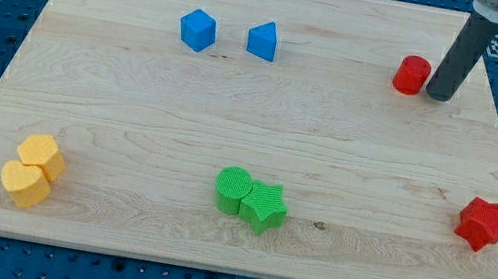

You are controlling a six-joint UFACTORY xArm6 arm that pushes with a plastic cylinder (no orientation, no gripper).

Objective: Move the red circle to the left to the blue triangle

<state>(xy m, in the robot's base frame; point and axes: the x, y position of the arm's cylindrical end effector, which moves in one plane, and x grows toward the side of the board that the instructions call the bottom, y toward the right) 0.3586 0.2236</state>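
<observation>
At the view's bottom left, two yellow blocks touch each other: a yellow heart and, just above it, a yellow hexagon-like block. Near the bottom middle, a green circle touches a green star on its right. At the lower right, a red star stands alone near the edge of the wooden board.

Farther up, toward the view's top, a blue cube sits just left of the blue triangle; they are close but apart. The triangle's pointed side seems to face the view's left.

The red circle is at the top right, well apart from the blue triangle. It is a short round cylinder standing upright, so it has no clear pointing direction and no long axis across the board.

My tip is just beside the red circle, on its right side, touching it or nearly so. The arm has no pincer, only the dark rod, so nothing is held.
</observation>
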